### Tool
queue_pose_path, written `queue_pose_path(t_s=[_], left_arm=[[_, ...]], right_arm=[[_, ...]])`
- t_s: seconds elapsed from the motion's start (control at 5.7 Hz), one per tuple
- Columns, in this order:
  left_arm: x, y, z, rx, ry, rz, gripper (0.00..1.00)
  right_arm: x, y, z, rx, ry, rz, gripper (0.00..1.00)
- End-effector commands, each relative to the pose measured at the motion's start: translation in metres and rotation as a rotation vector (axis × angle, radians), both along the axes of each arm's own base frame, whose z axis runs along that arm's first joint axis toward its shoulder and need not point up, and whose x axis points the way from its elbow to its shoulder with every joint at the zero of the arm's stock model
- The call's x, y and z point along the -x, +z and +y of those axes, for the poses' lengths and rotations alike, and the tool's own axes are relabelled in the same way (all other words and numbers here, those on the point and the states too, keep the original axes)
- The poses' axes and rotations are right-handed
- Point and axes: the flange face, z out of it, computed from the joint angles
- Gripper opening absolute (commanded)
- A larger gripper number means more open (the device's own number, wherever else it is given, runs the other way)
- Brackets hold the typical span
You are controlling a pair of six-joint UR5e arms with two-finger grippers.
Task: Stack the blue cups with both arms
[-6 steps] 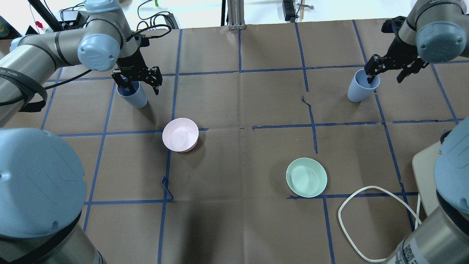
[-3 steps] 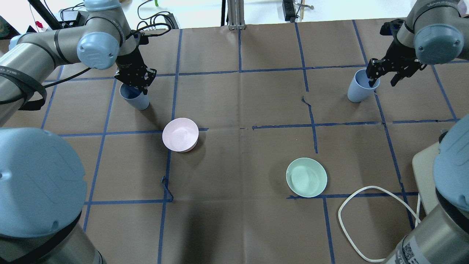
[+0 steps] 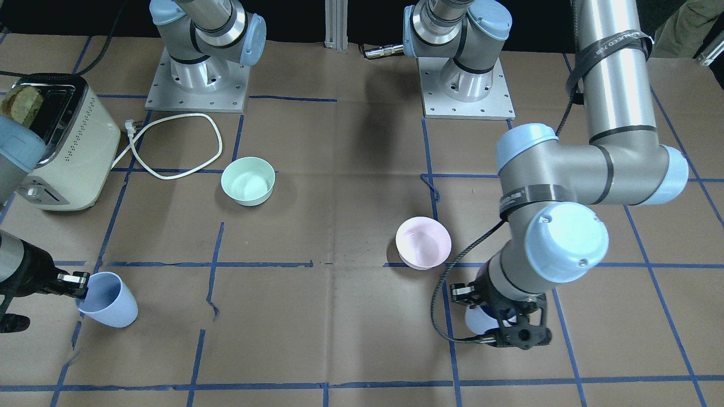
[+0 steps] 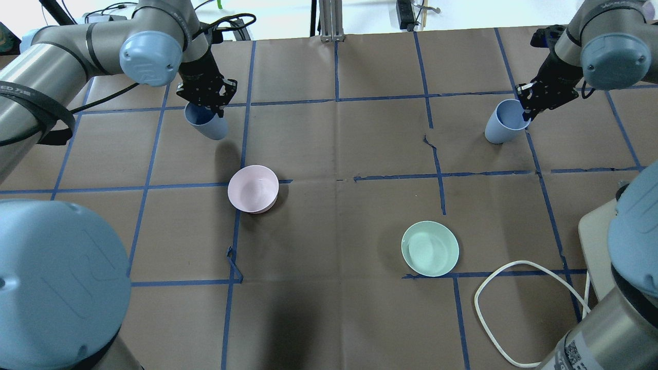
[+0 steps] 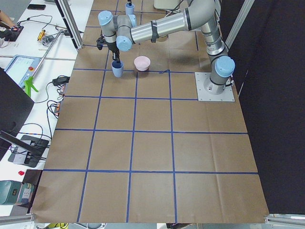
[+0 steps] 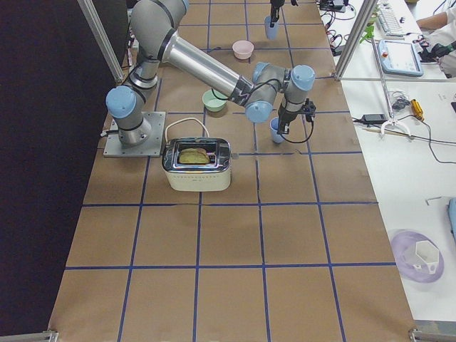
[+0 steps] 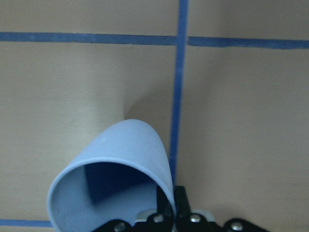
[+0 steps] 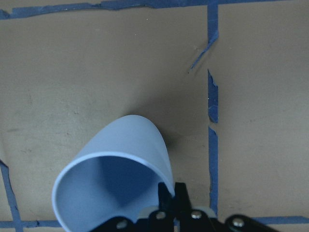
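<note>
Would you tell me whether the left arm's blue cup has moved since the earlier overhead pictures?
Yes. The blue cup in the left hand has shifted rightward in the overhead view, nearer the vertical tape line.

Silver-grey arms, pale-blue joint caps (black cable trailing).

A brown-papered table gridded with blue tape holds 1 pale pink bowl, 1 mint-green bowl well apart from it, and a cream toaster with toast beside a looped white cord.
</note>
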Motion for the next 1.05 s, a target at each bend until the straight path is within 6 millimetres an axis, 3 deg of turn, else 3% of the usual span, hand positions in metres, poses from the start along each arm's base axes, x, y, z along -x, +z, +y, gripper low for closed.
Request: queue_pose_path(t_s=[0.0, 0.18, 0.35, 0.53, 0.7, 0.88], left_arm=[[0.116, 0.009, 0.014, 0.033, 0.127, 0.015, 0.01], [0.174, 0.003, 0.022, 0.099, 0.18, 0.061, 0.01], [0.212, -0.01, 0.03, 0.121, 0.236, 0.121, 0.01], [0.219, -0.019, 0.034, 0.109, 0.227, 0.115, 0.02], [0.22, -0.022, 0.035, 0.103, 0.225, 0.114, 0.04], [0.222, -0.029, 0.035, 0.094, 0.225, 0.115, 0.2]], right_arm=[[-0.001, 0.038, -0.007, 0.05, 0.0, 0.034, 0.07], [-0.005, 0.098, 0.001, 0.054, 0.001, 0.044, 0.07], [-0.012, 0.149, 0.014, 0.021, -0.009, 0.035, 0.08], [-0.022, 0.187, 0.041, -0.049, -0.064, 0.014, 0.08], [-0.024, 0.187, 0.045, -0.062, -0.09, 0.011, 0.08], [-0.024, 0.186, 0.045, -0.065, -0.091, 0.011, 0.08]])
